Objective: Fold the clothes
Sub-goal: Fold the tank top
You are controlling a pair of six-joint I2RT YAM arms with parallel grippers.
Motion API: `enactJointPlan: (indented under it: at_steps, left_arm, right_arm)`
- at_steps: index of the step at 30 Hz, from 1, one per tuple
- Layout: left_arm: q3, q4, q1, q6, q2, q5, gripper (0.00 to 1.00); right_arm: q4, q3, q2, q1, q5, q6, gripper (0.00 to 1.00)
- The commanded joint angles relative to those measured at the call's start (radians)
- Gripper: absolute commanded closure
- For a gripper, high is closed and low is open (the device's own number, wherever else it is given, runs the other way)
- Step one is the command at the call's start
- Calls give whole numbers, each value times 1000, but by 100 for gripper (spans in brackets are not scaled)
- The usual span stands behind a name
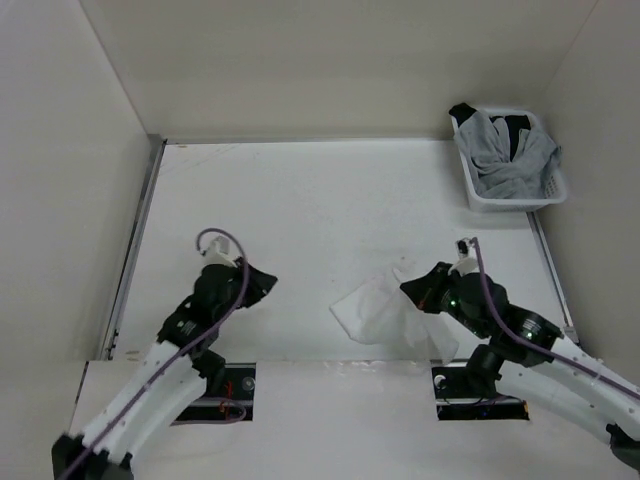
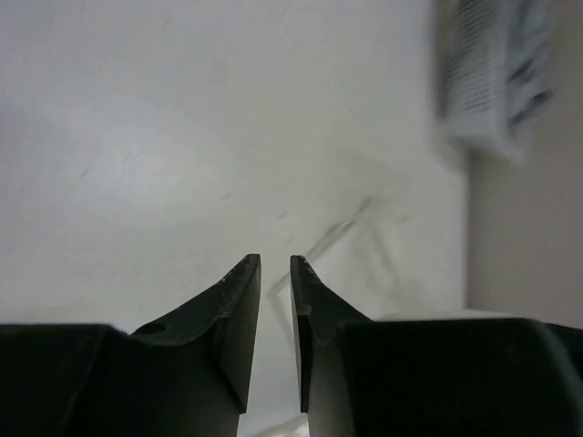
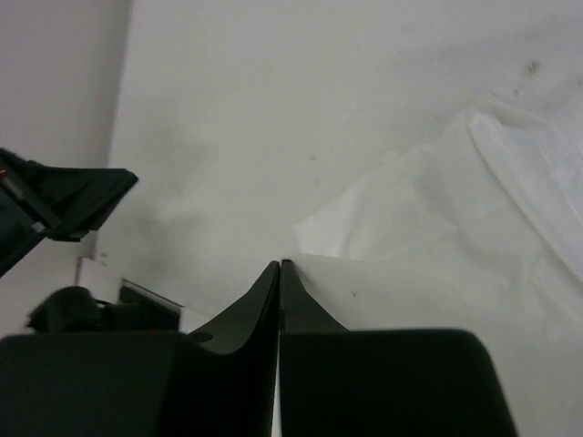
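I see the white garment [image 1: 380, 312] rumpled on the table [image 1: 300, 200] at the lower centre-right of the top view, its long axis running roughly left to right and its right end tucked under my right arm. My right gripper [image 1: 412, 289] sits on the garment's upper right edge with jaws pressed together, apparently pinching a thin bit of cloth there. My left gripper [image 1: 266, 282], narrowly parted and empty, lies well apart to the left of the free left corner, so I judge the right arm leads.
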Motion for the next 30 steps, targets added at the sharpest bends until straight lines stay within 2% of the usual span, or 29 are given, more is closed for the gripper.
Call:
enactJointPlan:
  at_steps: [1, 4, 6, 8, 12, 18, 24, 30]
  left_arm:
    - [-133, 197, -112, -8, 252, -3, 78]
    - [-92, 356, -254, 44, 488, 0, 73]
    - [-48, 420, -348, 76, 588, -16, 67]
    - [-12, 465, -390, 112, 662, -29, 64]
    - [18, 519, -397, 142, 765, -17, 60]
    - [51, 569, -423, 165, 897, 18, 60]
    - [69, 580, -448, 167, 954, 29, 60]
    - [77, 565, -456, 178, 986, 46, 67]
  right_arm:
    - [-50, -86, 10, 31, 28, 62, 98]
    - [-46, -111, 20, 40, 29, 81, 98]
    - [-44, -114, 23, 38, 34, 81, 98]
    - [-38, -115, 23, 41, 35, 82, 98]
    - [-23, -131, 9, 41, 32, 93, 98]
    - [-12, -139, 9, 41, 24, 90, 98]
    - [-9, -145, 0, 41, 24, 90, 98]
    - [-9, -149, -11, 41, 24, 88, 98]
